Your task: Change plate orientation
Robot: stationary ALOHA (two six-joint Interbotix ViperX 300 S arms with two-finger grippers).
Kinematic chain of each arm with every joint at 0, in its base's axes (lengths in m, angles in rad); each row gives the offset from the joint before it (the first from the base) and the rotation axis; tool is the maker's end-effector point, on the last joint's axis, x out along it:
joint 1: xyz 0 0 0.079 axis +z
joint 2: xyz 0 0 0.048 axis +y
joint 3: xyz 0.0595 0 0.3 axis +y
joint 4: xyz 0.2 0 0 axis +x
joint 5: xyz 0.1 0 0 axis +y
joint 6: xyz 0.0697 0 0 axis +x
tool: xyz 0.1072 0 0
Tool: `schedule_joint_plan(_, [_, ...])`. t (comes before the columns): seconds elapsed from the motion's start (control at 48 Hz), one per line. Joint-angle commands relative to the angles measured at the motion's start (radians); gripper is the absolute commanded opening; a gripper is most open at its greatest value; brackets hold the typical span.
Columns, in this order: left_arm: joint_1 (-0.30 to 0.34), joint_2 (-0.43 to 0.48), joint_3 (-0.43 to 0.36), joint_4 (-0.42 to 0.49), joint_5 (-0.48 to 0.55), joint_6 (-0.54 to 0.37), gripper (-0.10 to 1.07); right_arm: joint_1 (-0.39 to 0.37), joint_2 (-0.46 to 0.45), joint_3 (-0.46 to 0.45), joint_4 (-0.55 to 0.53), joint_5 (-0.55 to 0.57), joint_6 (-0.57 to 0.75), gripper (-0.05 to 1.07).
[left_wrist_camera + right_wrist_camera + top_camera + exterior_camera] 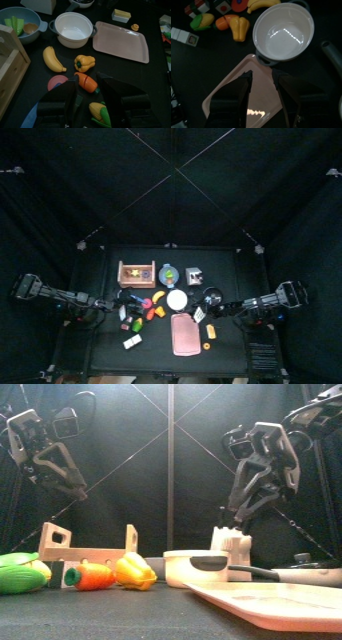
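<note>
The pink plate [186,333] lies flat near the table's front edge, its long side running front to back; it also shows in the front view [274,602] and in the left wrist view [120,41]. My right gripper [263,75] hangs open above the plate [261,100], over its end next to the white pot [283,31], with nothing between its jaws. From above, my right gripper [207,311] is at the plate's far right corner. My left gripper [88,87] stands open over toy food to the left of the plate, above an orange carrot piece [85,81].
A white pot [175,300] stands just behind the plate. A banana [52,59], a yellow pepper [84,62] and corn [100,112] lie left of it. A wooden crate [136,273] sits at the back left, and a dark pan handle [221,564] is beside the pot.
</note>
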Motion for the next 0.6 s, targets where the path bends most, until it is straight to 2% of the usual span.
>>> schedule_joint_plan(0.0, [0.008,0.002,-0.023,0.012,-0.002,0.002,0.75,0.015,-0.026,-0.003,0.025,-0.002,0.003,0.76])
schedule_joint_plan(0.229, [0.017,0.002,-0.026,0.017,-0.002,0.003,0.75,0.083,-0.02,0.009,0.143,-0.002,0.003,0.76])
schedule_joint_plan(0.375, [0.021,0.002,-0.02,0.012,-0.002,0.002,0.75,0.104,0.0,0.034,0.261,0.009,0.005,0.76])
schedule_joint_plan(0.583, [0.011,0.002,-0.008,-0.015,-0.012,0.0,0.75,0.1,0.052,0.054,0.299,0.107,0.006,0.76])
